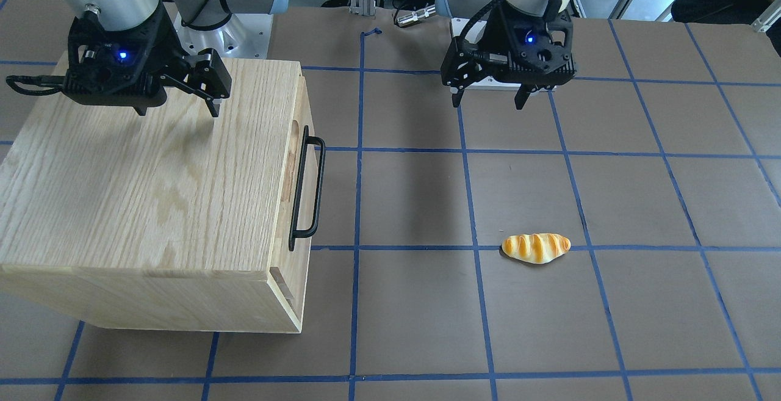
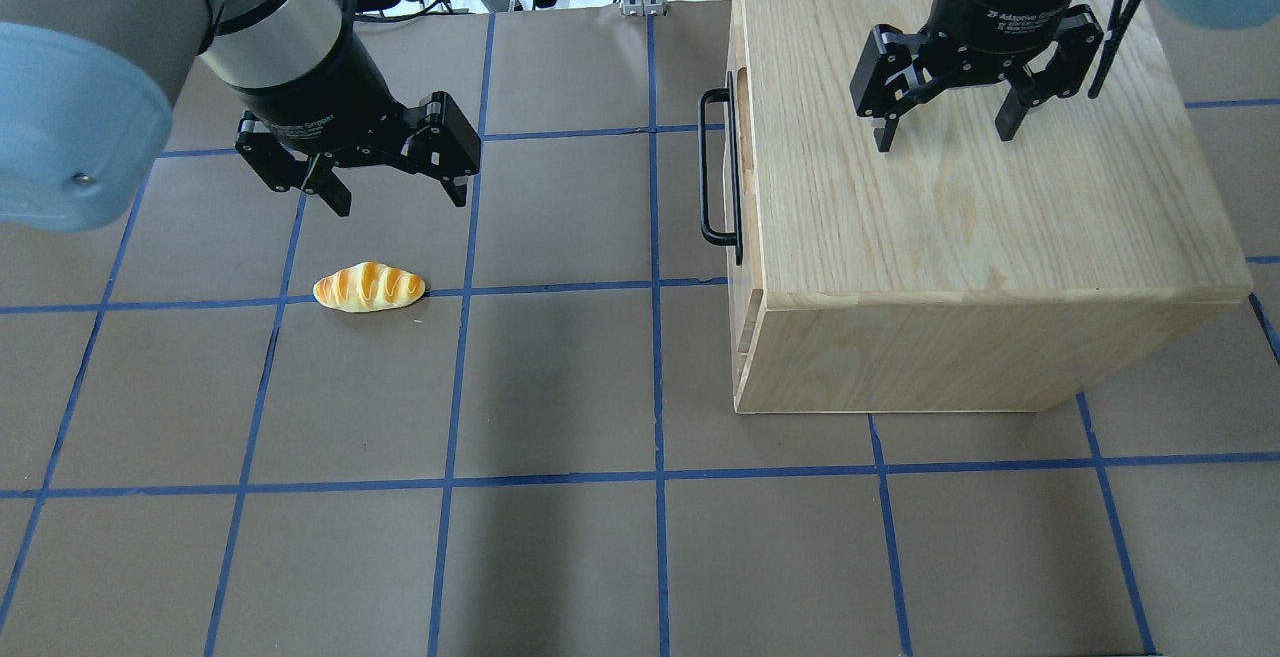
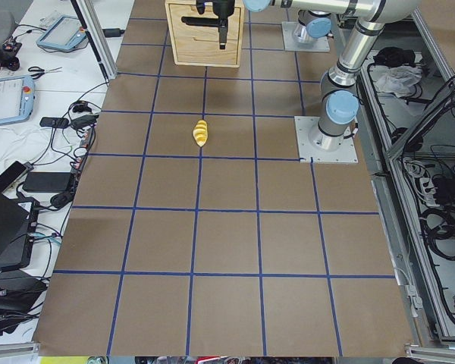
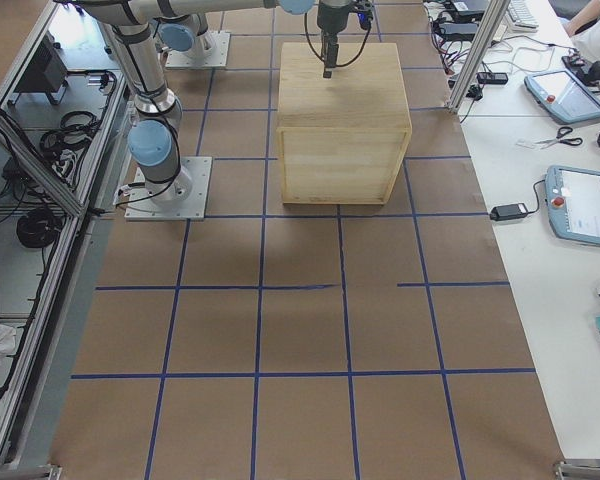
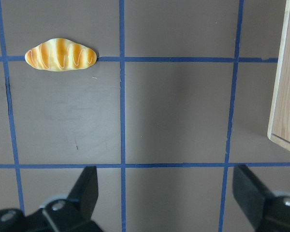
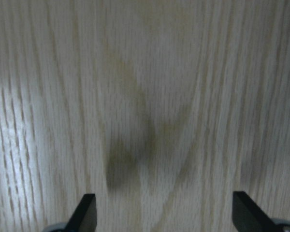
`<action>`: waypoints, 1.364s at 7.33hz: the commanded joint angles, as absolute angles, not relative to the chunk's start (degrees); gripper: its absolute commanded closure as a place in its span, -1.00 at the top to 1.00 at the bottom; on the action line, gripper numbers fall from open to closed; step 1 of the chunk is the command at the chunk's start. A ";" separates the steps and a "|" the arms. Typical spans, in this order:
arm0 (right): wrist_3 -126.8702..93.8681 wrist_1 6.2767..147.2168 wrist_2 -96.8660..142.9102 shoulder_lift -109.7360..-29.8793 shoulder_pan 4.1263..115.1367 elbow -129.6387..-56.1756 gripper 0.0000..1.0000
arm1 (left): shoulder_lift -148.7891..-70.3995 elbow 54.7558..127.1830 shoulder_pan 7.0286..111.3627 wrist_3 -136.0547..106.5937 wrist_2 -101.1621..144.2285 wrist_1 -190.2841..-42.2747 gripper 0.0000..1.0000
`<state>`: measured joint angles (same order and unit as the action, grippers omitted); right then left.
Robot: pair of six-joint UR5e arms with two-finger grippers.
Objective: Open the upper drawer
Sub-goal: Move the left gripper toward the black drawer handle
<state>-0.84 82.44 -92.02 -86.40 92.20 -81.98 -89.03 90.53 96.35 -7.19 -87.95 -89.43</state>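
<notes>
The upper drawer [image 1: 305,108] sits shut in the front of the oak cabinet [image 2: 960,227], and only a narrow strip of its face shows from above. Its black bar handle [image 1: 318,187] sticks out toward the table's middle and also shows in the overhead view [image 2: 703,167]. My right gripper [image 2: 945,137] is open and empty. It hovers over the cabinet top, behind the handle side; its wrist view shows only wood grain between the fingers [image 6: 84,212]. My left gripper [image 2: 400,202] is open and empty above the mat, well to the left of the handle.
A toy bread roll [image 2: 369,287] lies on the brown mat just in front of my left gripper and also shows in the left wrist view [image 5: 60,54]. The cabinet corner [image 5: 286,96] shows at that view's right edge. Blue tape lines grid the mat.
</notes>
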 commanded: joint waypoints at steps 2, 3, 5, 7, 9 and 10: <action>-0.88 82.44 -92.02 -86.40 92.20 -82.00 1.00 | -97.71 89.74 104.47 -11.31 -81.77 -80.36 1.00; -0.88 82.44 -92.02 -86.40 92.20 -82.00 1.00 | -100.17 88.34 106.07 -12.99 -79.13 -79.03 1.00; -0.88 82.44 -92.02 -86.40 92.20 -82.00 1.00 | -102.99 86.31 106.96 -12.23 -73.70 -74.64 1.00; -0.88 82.44 -92.02 -86.40 92.20 -82.00 1.00 | -105.45 86.22 107.05 -11.34 -73.13 -72.43 1.00; -0.79 82.44 -92.02 -86.40 92.20 -81.91 1.00 | -107.48 86.22 107.05 -10.37 -72.86 -69.88 1.00; -0.88 82.44 -92.02 -86.40 92.20 -82.00 1.00 | -107.66 86.22 107.14 -10.46 -69.82 -68.31 1.00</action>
